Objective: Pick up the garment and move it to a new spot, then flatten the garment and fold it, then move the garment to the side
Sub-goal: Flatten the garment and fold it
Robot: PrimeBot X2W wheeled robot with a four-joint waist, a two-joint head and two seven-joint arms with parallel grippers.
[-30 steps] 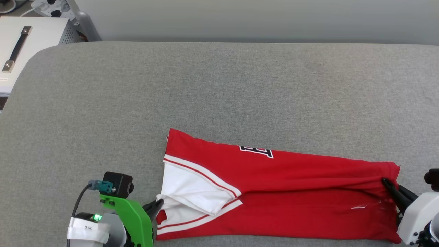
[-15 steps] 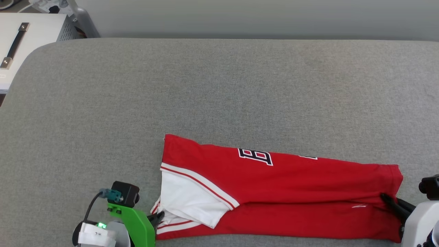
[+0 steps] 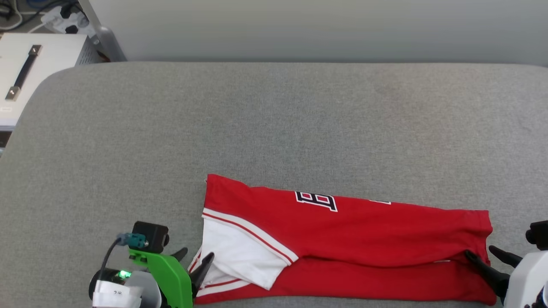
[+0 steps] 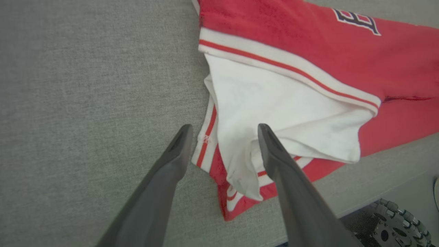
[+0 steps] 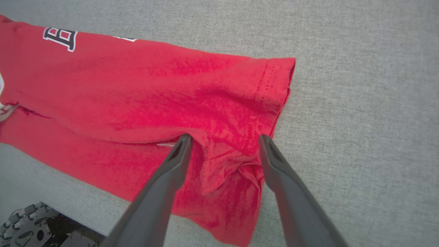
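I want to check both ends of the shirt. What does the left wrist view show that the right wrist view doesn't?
Left wrist view: the white sleeve with its striped trim, its edge lying between the left gripper's open fingers. Right wrist view: the red hem, bunched between the right gripper's open fingers. Both: the shirt's red body, the letter B, the grey surface and a wheel past its edge.
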